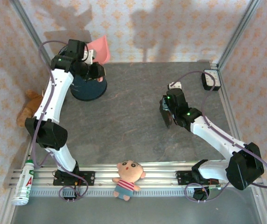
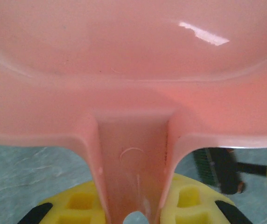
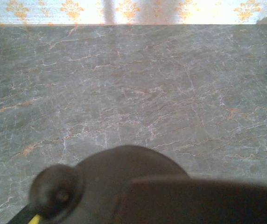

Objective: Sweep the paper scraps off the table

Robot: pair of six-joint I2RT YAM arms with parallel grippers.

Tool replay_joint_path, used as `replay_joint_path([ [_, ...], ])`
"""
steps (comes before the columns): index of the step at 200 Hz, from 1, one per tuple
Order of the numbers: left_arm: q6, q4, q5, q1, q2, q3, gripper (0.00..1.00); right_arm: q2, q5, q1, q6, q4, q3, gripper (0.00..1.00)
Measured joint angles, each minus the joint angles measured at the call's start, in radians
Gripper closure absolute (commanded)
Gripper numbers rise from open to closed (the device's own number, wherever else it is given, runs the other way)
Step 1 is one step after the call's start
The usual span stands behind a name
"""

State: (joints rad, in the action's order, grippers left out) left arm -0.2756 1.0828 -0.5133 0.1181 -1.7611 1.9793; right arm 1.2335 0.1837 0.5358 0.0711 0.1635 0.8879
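At the far left sit a bottle (image 1: 25, 183) and a brown teddy (image 1: 28, 108). Next comes the left gripper (image 2: 134, 212). Its 2 yellow fingers (image 2: 80, 200) are squeezed tight on the handle of the pink dustpan (image 2: 133, 70). The top view shows the pan held up high and tipped over a dark round bin (image 1: 89, 88) at the back left of the table.

I cannot tell where the paper scraps are. My guess is that they are in the pan or in the bin under it. Scraps like these are very light, thin and floppy. They are too flat to pinch, and 1 puff of air can send them off. So a brush should push them slowly, and the pan should tip gently. The pan is stiff, light and shiny-smooth, so it may slip. The handle, close to the scoop, is the right place to hold it.

In the middle, a little doll (image 1: 128, 179) lies on the front rail. To the right, the right gripper (image 1: 167, 116) is well up over the table, clamped on a dark brush (image 3: 124, 182). The table is hard, flat and smooth, so paper slides easily on it. A white box (image 1: 211, 79) sits at the back right corner.
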Motion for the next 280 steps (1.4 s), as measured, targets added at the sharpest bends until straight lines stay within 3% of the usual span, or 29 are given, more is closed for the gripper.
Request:
replay_joint_path([
  [70, 0.146, 0.149, 0.232, 0.138, -0.079, 0.088, 1.00, 0.000, 0.001, 0.000, 0.000, -0.001, -0.001, 1.00],
  [134, 0.196, 0.205, 0.366, 0.248, -0.190, 0.106, 1.00, 0.000, 0.004, 0.000, 0.007, -0.008, -0.005, 1.00],
  [209, 0.199, 0.212, 0.399, 0.348, -0.372, 0.147, 1.00, 0.000, 0.005, -0.005, 0.008, -0.009, -0.005, 1.00],
  [280, 0.199, 0.206, 0.381, 0.375, -0.494, 0.167, 1.00, -0.005, 0.008, -0.009, 0.008, -0.014, -0.012, 1.00],
])
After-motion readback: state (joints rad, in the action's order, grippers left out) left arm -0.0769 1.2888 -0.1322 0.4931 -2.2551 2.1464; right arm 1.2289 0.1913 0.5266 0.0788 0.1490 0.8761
